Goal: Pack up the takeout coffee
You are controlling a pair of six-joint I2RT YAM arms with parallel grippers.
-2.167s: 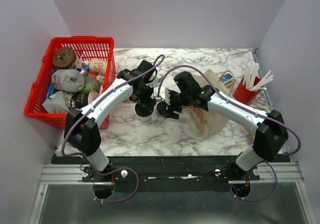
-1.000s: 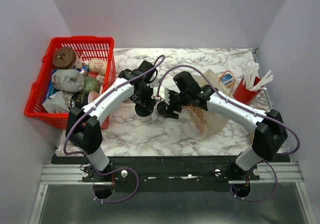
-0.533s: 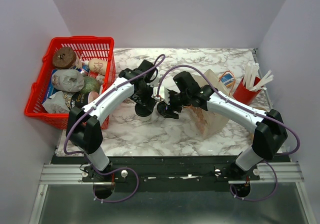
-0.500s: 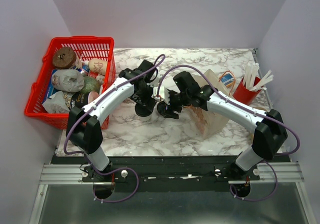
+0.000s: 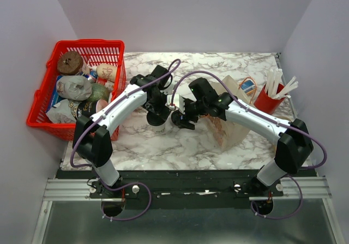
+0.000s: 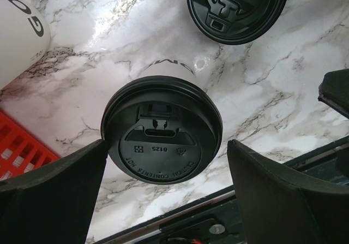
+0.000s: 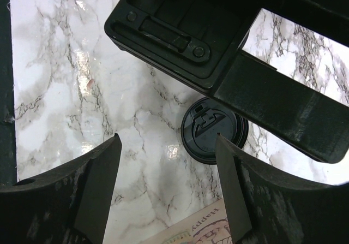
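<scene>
The takeout coffee [image 6: 162, 129], a whitish paper cup with a round black lid, stands upright on the marble table. In the top view the cup [image 5: 158, 126] is just below my left gripper [image 5: 158, 112]. In the left wrist view my left gripper [image 6: 166, 143] is open, with one finger on each side of the lid. The left finger is at the lid's rim and the right finger stands apart. My right gripper [image 5: 179, 119] is open and empty [image 7: 166, 140] just right of the cup. The brown paper bag [image 5: 235, 125] stands to its right.
A loose flat black lid [image 6: 237, 9] lies on the table beyond the cup, and also shows in the right wrist view [image 7: 214, 130]. A second white cup [image 6: 19, 36] lies by the red basket [image 5: 90, 43] of food items. A red cup of stirrers [image 5: 268, 97] stands far right.
Both arms stay almost still. The right gripper has stayed where it was.
</scene>
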